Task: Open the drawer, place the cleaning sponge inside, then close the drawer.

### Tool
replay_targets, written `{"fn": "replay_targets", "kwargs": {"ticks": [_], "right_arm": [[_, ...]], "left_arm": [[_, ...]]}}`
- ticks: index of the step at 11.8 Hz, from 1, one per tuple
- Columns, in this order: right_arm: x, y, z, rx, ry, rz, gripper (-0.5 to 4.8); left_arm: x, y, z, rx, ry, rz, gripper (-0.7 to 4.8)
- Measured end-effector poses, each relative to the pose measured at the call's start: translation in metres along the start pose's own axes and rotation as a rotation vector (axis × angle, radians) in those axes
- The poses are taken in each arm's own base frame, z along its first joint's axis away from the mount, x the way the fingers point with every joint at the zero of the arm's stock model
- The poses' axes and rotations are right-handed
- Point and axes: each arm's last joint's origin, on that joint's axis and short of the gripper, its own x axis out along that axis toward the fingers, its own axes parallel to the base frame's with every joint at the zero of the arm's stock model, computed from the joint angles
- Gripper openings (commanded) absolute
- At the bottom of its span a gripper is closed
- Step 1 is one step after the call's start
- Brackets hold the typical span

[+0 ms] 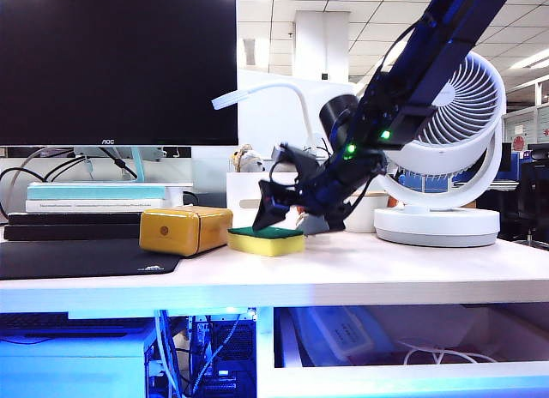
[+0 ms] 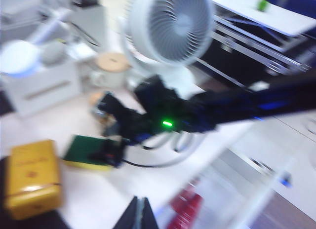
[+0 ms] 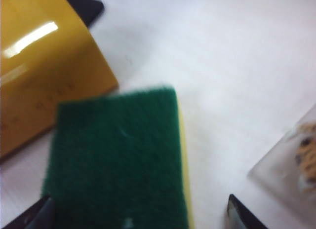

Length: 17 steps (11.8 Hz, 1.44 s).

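Fingers, right gripper (image 1: 287, 205): spread wide and empty, hanging just above the sponge (image 1: 266, 240) in the exterior view, tips pointing down at it, not yet touching as far as I can tell.
Fingers, left gripper (image 2: 139, 214): only dark tips show at the edge of the left wrist view; they are closed; nothing seen in them.
Exterior view, sponge: lies flat on the table (image 1: 386, 265), green side up, just beside the yellow box (image 1: 185, 229), with the white fan (image 1: 450, 149) well off on the other side.
Exterior view, drawer (image 1: 403, 376): pulled out below the table edge, under the sponge and toward the fan side, papers and cables visible inside.
Left wrist view: blurred; the right arm reaches over the sponge (image 2: 86, 151), the yellow box (image 2: 32, 177) beside it, the fan (image 2: 170, 29) behind.
Right wrist view: sponge (image 3: 116, 160) lies between the two dark fingertips (image 3: 37, 216), next to the yellow box (image 3: 47, 66).
Step in hand: drawer seems already open; the pick-up of the sponge is under way.
Next move calls for: lowering the right gripper until the fingers straddle the sponge, keeping clear of the yellow box, then closing on the foam sides.
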Motion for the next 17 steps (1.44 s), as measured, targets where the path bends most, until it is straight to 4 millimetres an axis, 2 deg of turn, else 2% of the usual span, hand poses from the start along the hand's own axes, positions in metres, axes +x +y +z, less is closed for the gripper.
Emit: {"fn": "replay_targets", "kwargs": {"ticks": [4,10,11,12,13,14,15,17], "right_arm": [[0.009,0.012,-0.008,-0.022,0.058,0.011,4.79],[0.005,0.015,-0.006,-0.028,0.084,-0.001,4.79],[0.003,0.016,-0.004,-0.024,0.093,0.003,4.13],[-0.002,0.018,0.000,-0.021,0.094,0.008,2.72],[-0.006,0.020,0.004,-0.018,0.088,0.037,1.94],[-0.007,0.021,0.005,-0.019,0.085,0.056,0.73],[-0.006,0.021,0.005,-0.016,0.088,0.065,0.43],[-0.007,0.021,0.005,-0.016,0.087,0.065,0.29]], "left_arm": [[0.000,-0.001,-0.002,-0.005,0.023,-0.033,-0.05],[0.000,-0.001,-0.002,-0.005,0.024,-0.034,-0.05],[0.000,-0.001,-0.002,-0.005,0.024,-0.034,-0.05],[0.000,-0.001,-0.003,-0.005,0.027,-0.034,-0.05],[0.000,-0.001,-0.003,-0.006,0.030,-0.034,-0.05],[0.000,-0.001,-0.003,-0.006,0.031,-0.034,-0.05],[0.000,-0.001,-0.003,-0.007,0.031,-0.034,-0.05],[0.000,-0.001,-0.003,-0.006,0.031,-0.034,-0.05]]}}
